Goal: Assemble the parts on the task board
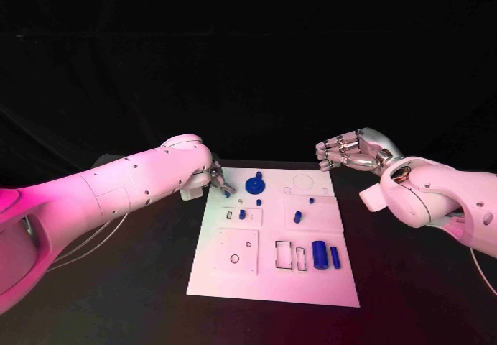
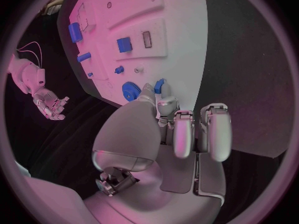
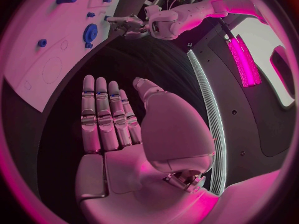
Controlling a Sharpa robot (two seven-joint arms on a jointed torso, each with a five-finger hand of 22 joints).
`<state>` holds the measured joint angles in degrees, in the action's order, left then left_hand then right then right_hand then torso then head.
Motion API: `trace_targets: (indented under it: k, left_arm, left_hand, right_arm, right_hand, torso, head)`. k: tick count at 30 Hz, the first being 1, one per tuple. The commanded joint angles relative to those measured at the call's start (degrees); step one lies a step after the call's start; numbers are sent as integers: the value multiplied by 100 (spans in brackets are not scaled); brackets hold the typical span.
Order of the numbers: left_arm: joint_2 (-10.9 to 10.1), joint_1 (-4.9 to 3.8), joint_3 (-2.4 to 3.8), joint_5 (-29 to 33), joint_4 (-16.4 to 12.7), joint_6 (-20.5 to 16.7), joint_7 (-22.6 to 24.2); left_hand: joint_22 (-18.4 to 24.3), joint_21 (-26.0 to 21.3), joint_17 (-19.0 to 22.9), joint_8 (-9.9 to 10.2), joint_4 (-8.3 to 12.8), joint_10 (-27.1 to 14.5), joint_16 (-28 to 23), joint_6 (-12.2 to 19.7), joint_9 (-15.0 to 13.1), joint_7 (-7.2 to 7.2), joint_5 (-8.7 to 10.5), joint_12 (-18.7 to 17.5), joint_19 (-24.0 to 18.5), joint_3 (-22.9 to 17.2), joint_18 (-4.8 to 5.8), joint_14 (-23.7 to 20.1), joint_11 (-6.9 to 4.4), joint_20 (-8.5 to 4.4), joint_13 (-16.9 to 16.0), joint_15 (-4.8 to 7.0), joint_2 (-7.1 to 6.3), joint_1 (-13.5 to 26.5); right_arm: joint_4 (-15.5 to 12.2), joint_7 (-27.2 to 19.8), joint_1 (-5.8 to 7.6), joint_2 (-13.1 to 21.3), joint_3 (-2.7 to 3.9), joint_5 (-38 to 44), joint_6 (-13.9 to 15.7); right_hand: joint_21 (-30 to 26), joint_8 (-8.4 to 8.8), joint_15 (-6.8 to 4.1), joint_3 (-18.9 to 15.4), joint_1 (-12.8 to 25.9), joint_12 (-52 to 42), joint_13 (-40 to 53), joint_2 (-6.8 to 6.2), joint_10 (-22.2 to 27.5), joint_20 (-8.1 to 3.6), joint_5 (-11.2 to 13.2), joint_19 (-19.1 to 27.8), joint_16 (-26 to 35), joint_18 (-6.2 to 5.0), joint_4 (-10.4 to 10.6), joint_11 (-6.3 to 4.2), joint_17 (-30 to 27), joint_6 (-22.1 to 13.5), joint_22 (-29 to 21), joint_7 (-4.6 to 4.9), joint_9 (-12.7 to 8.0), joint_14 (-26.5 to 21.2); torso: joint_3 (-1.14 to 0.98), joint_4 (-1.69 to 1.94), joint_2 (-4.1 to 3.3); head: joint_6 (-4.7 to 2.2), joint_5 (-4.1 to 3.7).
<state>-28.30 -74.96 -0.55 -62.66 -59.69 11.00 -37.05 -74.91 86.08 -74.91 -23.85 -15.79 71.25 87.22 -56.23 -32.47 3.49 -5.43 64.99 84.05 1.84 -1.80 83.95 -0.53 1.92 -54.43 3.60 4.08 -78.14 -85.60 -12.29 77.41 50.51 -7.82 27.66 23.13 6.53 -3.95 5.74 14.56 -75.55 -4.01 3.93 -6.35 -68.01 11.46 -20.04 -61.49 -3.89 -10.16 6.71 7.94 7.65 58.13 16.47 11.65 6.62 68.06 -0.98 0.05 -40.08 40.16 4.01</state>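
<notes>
The white task board [image 1: 279, 284] lies in the middle of the black table. My left hand [image 1: 215, 178] is over the board's far left corner and is closing on a small blue part [image 2: 159, 86] between thumb and a fingertip, its other fingers curled. Just beside that part a blue gear [image 1: 255, 186] sits on the board. My right hand [image 1: 352, 152] hangs in the air beyond the board's far right corner, with slightly bent fingers [image 3: 106, 119] holding nothing.
Two blue cylinders [image 1: 319, 254] [image 1: 335, 256] lie near the board's right edge. Small blue pieces [image 1: 297, 216] [image 1: 243, 213] stand mid-board. Rectangular and round recesses [image 1: 237, 250] mark the near half. Black table surrounds the board.
</notes>
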Motion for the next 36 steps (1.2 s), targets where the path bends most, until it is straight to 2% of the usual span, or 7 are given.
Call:
trace_targets:
  k: [1, 4, 8, 17, 22, 29, 36]
  left_arm:
    - [15, -1, 2, 212, -12, -15, 8]
    - [13, -1, 2, 328, -4, -88, 34]
    - [-3, -2, 2, 542, 9, -153, 64]
    - [-149, -2, -4, 1055, -106, -355, 182]
    - [-369, 16, -8, 1209, -430, -745, 368]
    - [-907, 72, -11, 1327, -1288, -1326, 525]
    - [-1319, 172, -21, 1139, -1911, -1546, 542]
  left_hand:
    - [-870, 14, -1330, -15, 70, -42, 16, 54, 10, -13, -40, -58, 246, -227, 24, 531, -23, -34, 32, 56, 94, -270]
    - [-854, 2, -1322, -18, 161, -85, 3, 102, 6, -23, -54, -114, 235, -547, 20, 526, -32, -45, 82, 62, 132, -572]
    - [-849, -5, -1316, -81, 235, -115, -7, 176, -41, -2, -66, -185, 228, -1187, 18, 523, -22, -49, 142, 56, 15, -877]
    - [-841, -23, -1308, -522, 262, -55, -21, 346, -337, 43, -33, -197, 212, -3351, 12, 518, -10, -23, 198, 18, -871, -388]
    - [-836, -30, -1329, -638, 404, -9, 10, 364, -402, 15, -26, -149, 208, -3734, 10, 528, -7, -29, 166, 37, -1006, -178]
    - [-861, -17, -1350, -763, 569, 85, 41, 362, -459, -2, -20, -70, 226, -4123, 16, 539, -27, -45, 94, 55, -1142, 46]
    - [-890, 0, -1357, -837, 660, 165, 52, 347, -488, -18, -16, 4, 244, -4304, 23, 543, -44, -56, 17, 68, -1213, 166]
  right_arm:
    - [1, -51, -4, -1, 0, 10, -46]
    - [3, -45, -5, 0, 0, 10, -57]
    - [12, -35, -8, -4, 0, 10, -72]
    - [14, -37, -27, 1, -2, 10, -66]
    - [-12, -45, -30, 51, -2, 17, -46]
    - [-34, -45, -32, 102, -2, 19, -29]
    - [-41, -42, -32, 113, -2, 20, -26]
  right_hand:
    - [-39, 17, -7, -3, -26, 7, -9, 53, 33, 31, 12, -27, 21, -36, -23, 3, -7, -48, -10, -3, -8, -29]
    - [-39, 17, -7, -3, -26, 7, -9, 53, 33, 31, 12, -27, 21, -36, -23, 3, -7, -48, -10, -3, -8, -29]
    - [-40, 17, -7, -3, -26, 6, -9, 54, 32, 31, 7, -28, 20, -36, -24, 2, -8, -47, -12, -3, -8, -28]
    - [-40, 15, -9, -1, -28, 3, -8, 55, 28, 29, -12, -34, 18, -36, -29, 1, -12, -44, -19, -5, -7, -22]
    - [-41, 15, -9, -1, -28, 2, -8, 53, 28, 29, -22, -36, 18, -36, -32, 0, -14, -44, -23, -5, -7, -21]
    - [-42, 16, -10, -2, -28, 2, -9, 47, 28, 29, -39, -39, 18, -36, -38, 0, -17, -44, -29, -5, -8, -20]
    - [-42, 16, -10, -2, -28, 2, -9, 47, 28, 29, -39, -39, 18, -36, -38, 0, -17, -44, -29, -5, -8, -20]
  torso:
    - [-7, -2, 1]
    - [-7, -4, 2]
    - [-5, -2, 1]
    - [-8, 0, 0]
    - [-6, 16, 5]
    - [-16, 16, 8]
    - [-13, 17, 5]
  head:
    - [2, 1]
    - [9, 5]
    - [11, -1]
    - [11, -7]
    - [-2, -32]
    - [17, -14]
    - [30, 0]
